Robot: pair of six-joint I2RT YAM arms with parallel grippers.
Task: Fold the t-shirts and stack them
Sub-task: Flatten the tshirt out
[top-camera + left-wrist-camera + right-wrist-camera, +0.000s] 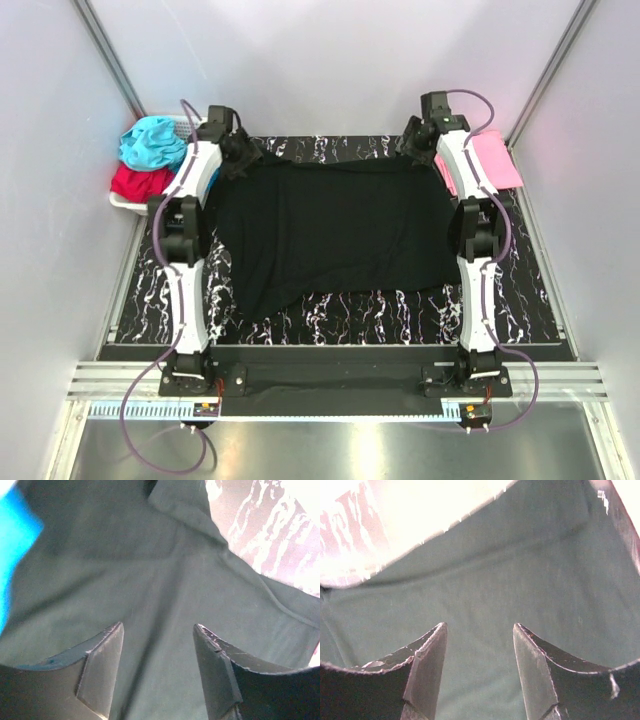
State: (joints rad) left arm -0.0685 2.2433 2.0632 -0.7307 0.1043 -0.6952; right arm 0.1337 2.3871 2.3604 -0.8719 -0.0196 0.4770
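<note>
The large black t-shirt (335, 235) lies spread flat across the marbled table. My left gripper (238, 152) hovers over its far left corner, open and empty; the left wrist view shows dark cloth (150, 580) under and between the fingers (107, 665). My right gripper (418, 135) hovers over the shirt's far right corner, open and empty, with dark cloth (485, 585) below it in the right wrist view. A pink t-shirt (492, 160) lies folded at the far right. Teal (152, 142) and red (138, 182) t-shirts are heaped at the far left.
A white lattice basket (125, 200) at the far left holds the teal and red shirts. The marbled table (350, 310) shows bare in front of the black shirt. White walls close in on both sides and the back.
</note>
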